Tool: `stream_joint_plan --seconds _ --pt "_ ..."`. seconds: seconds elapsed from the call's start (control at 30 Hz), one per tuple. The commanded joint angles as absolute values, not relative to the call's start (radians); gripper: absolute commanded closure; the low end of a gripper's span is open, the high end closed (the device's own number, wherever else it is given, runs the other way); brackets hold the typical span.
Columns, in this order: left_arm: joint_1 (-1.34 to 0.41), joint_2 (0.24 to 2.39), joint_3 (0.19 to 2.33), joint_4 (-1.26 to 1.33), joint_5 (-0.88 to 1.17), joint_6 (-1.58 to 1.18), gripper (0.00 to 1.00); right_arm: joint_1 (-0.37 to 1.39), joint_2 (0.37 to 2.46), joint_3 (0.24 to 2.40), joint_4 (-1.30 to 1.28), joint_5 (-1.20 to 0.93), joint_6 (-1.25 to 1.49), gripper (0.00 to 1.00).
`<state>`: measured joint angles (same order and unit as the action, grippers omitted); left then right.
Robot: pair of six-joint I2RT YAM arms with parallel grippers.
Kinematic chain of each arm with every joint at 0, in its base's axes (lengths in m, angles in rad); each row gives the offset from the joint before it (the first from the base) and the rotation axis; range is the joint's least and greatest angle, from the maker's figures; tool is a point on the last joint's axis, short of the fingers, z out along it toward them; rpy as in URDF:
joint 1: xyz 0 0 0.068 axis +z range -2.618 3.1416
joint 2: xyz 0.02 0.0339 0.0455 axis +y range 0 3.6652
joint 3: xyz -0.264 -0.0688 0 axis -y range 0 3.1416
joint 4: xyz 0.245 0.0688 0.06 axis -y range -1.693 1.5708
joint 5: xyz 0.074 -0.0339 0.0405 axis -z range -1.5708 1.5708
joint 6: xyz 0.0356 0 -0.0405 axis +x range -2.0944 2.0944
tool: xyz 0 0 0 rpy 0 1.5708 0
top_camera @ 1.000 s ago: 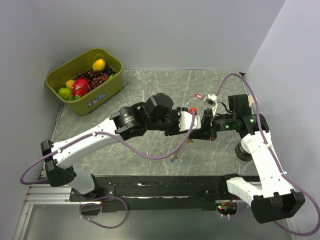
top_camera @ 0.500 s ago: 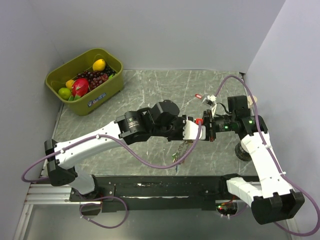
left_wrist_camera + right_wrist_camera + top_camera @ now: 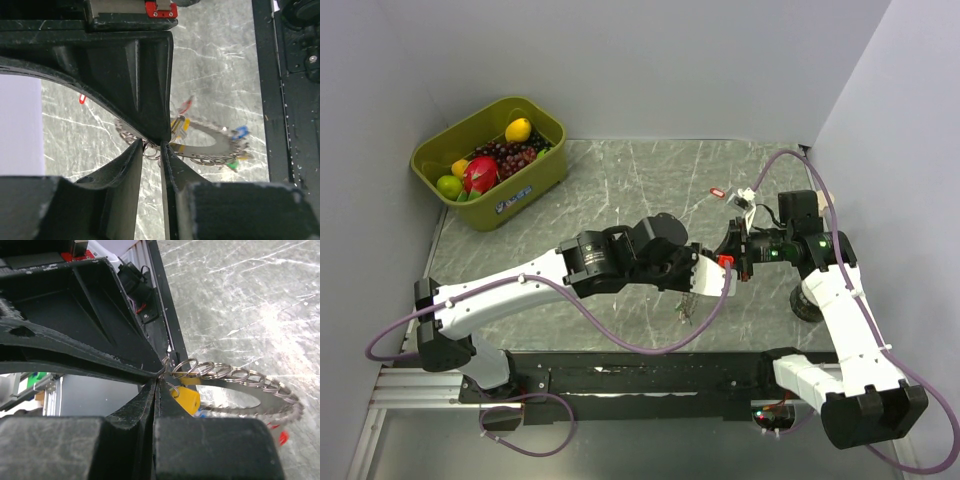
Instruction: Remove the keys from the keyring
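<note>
The keyring, a loop of small silvery rings, hangs well above the table between the two arms. In the left wrist view the keyring carries yellow, red, blue and green keys. My left gripper is partly open around one ring of it. My right gripper meets it from the right and is shut on the keyring's end, beside a yellow key. One loose red key lies on the table behind.
A green bin of fruit stands at the back left. A small white part of the right arm shows next to the loose red key. A dark round object sits by the right arm. The black rail runs along the near edge.
My left gripper has moved to the right and towards the near edge, and the hanging keyring has shifted right with it. The right gripper has barely moved.
</note>
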<state>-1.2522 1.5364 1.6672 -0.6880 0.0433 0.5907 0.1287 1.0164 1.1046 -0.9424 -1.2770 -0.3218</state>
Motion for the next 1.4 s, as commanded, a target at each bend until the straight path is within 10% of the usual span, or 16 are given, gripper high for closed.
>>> stream_joint_plan --seconds 0.0,1.37 --pt "-1.273 1.534 1.643 -0.675 0.003 0.621 0.74 0.118 0.994 1.123 -0.933 -1.347 -0.324 1.00" --pt "-1.275 1.508 1.634 -0.670 -0.049 0.637 0.74 0.109 0.994 1.135 -1.023 -1.371 -0.431 1.00"
